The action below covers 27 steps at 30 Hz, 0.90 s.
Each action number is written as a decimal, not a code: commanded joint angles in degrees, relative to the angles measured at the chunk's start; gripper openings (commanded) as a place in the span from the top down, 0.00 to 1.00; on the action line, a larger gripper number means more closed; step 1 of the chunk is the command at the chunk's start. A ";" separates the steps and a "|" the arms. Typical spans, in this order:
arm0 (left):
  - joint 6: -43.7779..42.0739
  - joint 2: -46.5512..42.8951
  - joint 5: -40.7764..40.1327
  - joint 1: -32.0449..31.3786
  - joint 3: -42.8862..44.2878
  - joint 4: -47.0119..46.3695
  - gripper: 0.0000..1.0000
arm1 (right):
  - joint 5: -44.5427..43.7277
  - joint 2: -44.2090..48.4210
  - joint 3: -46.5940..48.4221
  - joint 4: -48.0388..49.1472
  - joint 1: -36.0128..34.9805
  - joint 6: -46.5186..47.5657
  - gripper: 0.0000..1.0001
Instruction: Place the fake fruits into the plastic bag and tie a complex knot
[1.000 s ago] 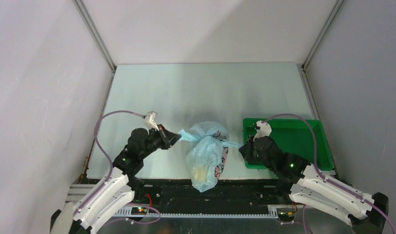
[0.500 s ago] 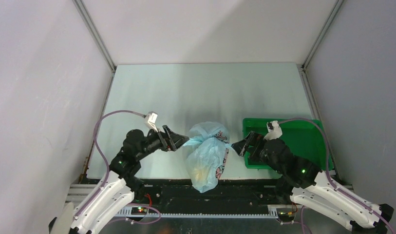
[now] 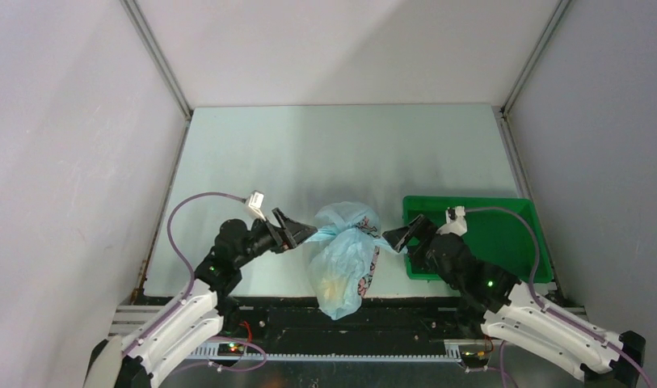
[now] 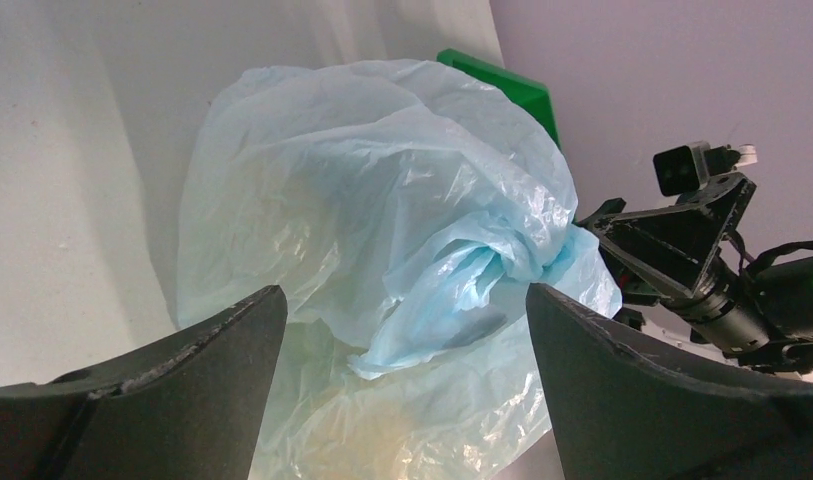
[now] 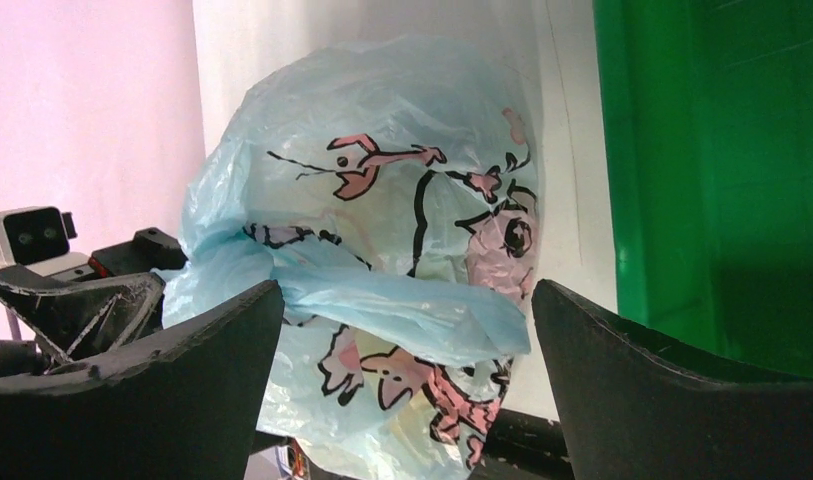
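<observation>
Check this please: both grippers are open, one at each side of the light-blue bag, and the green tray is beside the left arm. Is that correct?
Not quite. The top external view shows the green tray beside the right arm, not the left. The rest holds: the left gripper and the right gripper are open, one at each side of the light-blue bag.

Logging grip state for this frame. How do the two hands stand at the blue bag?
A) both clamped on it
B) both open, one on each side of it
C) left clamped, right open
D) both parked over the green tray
B: the left hand and right hand both show fingers spread wide, with the bag between them.
</observation>
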State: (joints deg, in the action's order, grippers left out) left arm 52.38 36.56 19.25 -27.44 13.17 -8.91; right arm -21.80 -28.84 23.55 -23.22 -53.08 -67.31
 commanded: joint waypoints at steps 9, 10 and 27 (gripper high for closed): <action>4.02 1.99 0.66 0.03 -1.49 -8.46 0.26 | -1.17 -7.13 -1.07 12.55 -0.09 -1.92 0.01; 4.04 2.17 0.69 -0.02 -1.46 -8.14 0.28 | -1.16 -7.53 -1.15 13.02 -0.09 -2.02 0.02; 4.15 2.78 -0.27 -1.81 -0.06 -5.15 0.87 | -0.61 -8.62 -2.90 16.93 -0.05 -1.85 0.69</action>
State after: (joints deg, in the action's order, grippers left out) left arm 57.01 39.38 19.68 -28.77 12.01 -13.82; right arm -21.58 -37.60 21.15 -9.93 -53.08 -69.63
